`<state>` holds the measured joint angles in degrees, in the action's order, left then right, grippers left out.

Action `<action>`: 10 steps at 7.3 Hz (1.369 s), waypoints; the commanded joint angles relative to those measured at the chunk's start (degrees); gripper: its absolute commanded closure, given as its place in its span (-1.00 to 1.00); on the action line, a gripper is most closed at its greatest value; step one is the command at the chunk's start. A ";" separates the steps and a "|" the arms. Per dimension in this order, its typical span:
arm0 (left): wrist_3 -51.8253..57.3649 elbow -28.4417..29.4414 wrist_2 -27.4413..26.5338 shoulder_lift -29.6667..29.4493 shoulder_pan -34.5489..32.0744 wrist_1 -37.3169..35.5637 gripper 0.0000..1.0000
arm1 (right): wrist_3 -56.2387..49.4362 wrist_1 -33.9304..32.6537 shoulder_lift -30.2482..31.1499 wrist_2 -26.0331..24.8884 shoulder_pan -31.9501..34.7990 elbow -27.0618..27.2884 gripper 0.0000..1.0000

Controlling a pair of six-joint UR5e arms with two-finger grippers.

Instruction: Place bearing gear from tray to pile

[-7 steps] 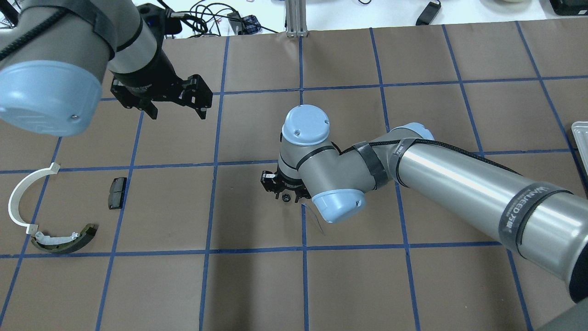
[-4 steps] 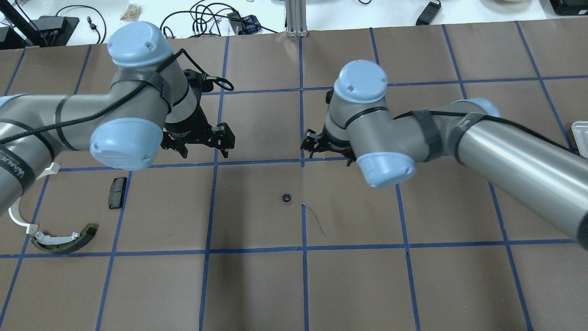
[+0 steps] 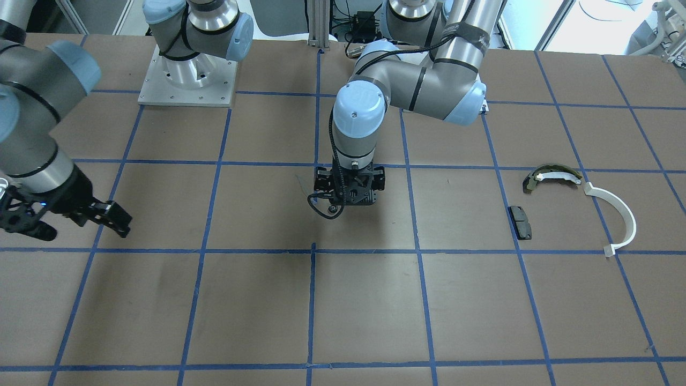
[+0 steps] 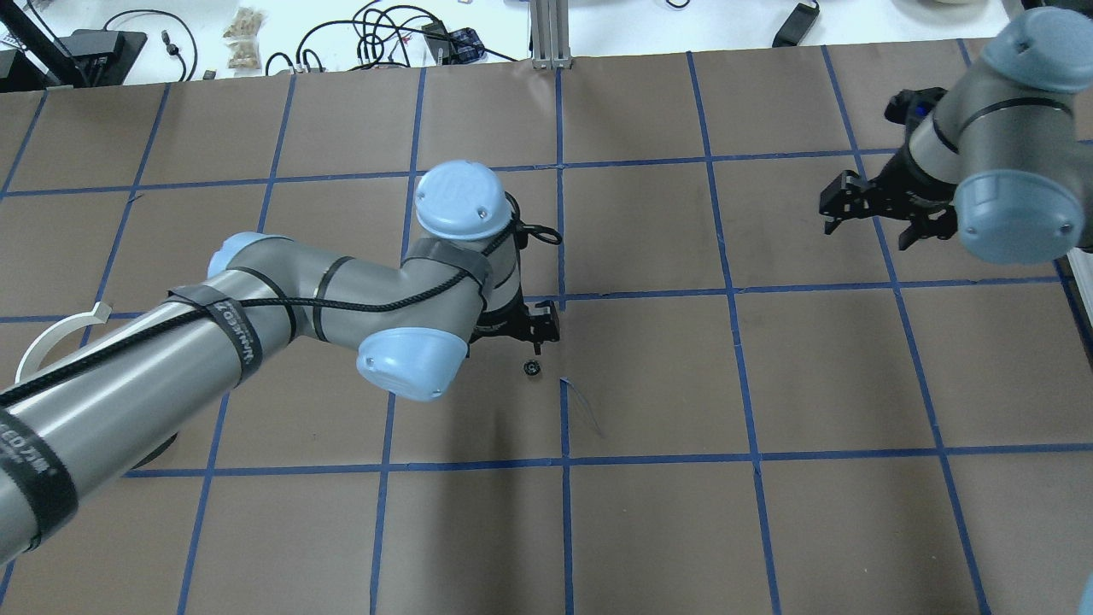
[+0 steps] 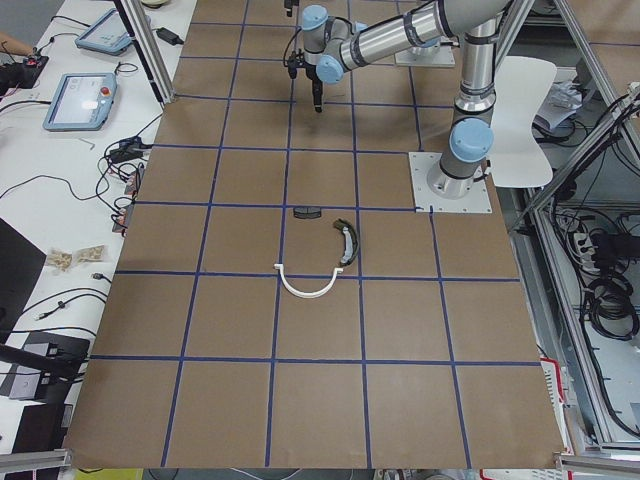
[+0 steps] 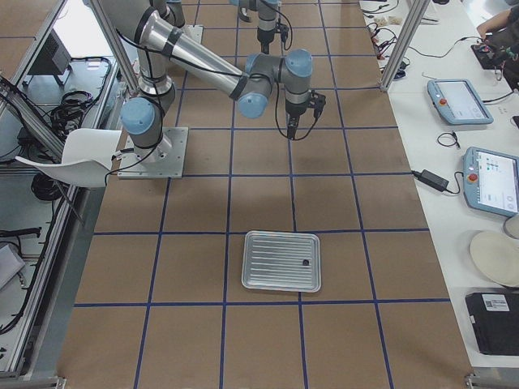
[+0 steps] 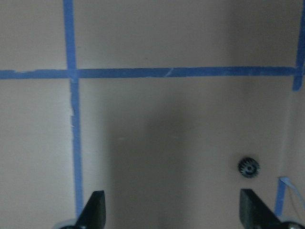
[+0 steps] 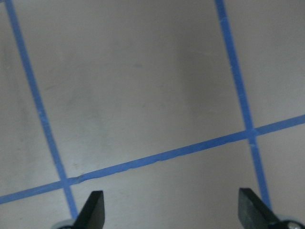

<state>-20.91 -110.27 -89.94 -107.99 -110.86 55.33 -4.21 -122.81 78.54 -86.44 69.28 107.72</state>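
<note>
One bearing gear lies flat on the table. It is a small black toothed ring with its bore facing up, and being round it has no long axis. It sits just ahead of one fingertip of the left gripper, outside the gap and touching neither finger. That gripper hangs low over the table with its jaws spread wide. Only brown paper and blue tape lines show between them.

Well apart from this gripper, toward the robot's left end of the table, is the pile, three parts in all. One black pad is nearest the gripper. One olive-and-dark brake shoe lies a little beyond it. One white half-ring is farthest out, with one end just beside the shoe's end.

On the opposite side, also well apart, the right gripper hovers with its jaws equally wide and holds nothing. Beyond it, at the robot's right end, rests one metal tray. One small dark part lies on the tray, too small to identify.
</note>
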 commanded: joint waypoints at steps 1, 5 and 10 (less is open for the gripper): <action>-0.98 -0.03 -0.15 -4.15 -1.90 -5.11 -1.00 | -6.06 -0.93 -0.31 -0.04 -10.00 -0.49 -1.00; -0.89 -0.91 -0.67 -6.89 -2.34 -8.22 -0.86 | -29.54 -9.64 -9.68 -5.48 -18.12 -5.65 -1.00; -0.20 -0.04 -0.59 -6.28 -1.56 -8.13 1.00 | -47.65 -9.55 -20.95 -5.14 -24.98 -19.12 -1.00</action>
<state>-21.78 -110.92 -90.56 -114.74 -112.95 47.20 -50.24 -132.30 59.86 -92.05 45.95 90.19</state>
